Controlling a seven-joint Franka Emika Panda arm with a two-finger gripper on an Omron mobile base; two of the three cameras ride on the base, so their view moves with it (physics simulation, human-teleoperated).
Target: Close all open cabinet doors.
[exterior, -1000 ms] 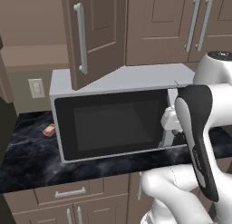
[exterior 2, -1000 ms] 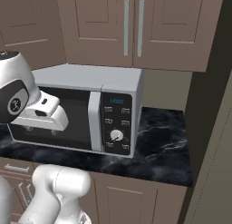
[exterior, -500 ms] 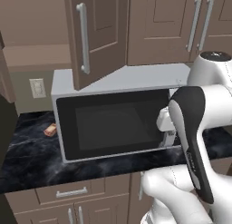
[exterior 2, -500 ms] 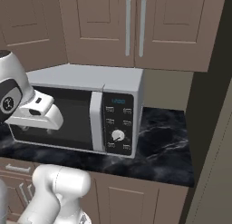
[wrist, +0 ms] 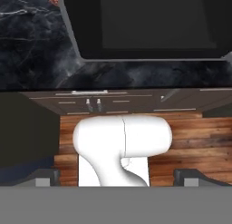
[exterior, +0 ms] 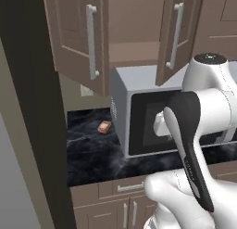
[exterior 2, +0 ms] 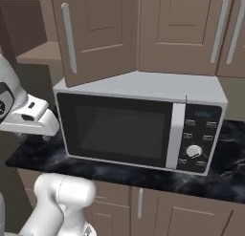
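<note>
While 2 cabinet doors (exterior: pixel 78 42) hang ajar high above, the claw (wrist: pixel 117 177) spreads wide, empty.

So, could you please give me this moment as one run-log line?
doors: left door and right door open above microwave | jaws: open, empty | task: unfinished

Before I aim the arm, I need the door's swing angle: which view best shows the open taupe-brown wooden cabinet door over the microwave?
The right base view: the open taupe-brown wooden cabinet door shows angled outward. The left base view shows two open doors, partly cropped.
</note>
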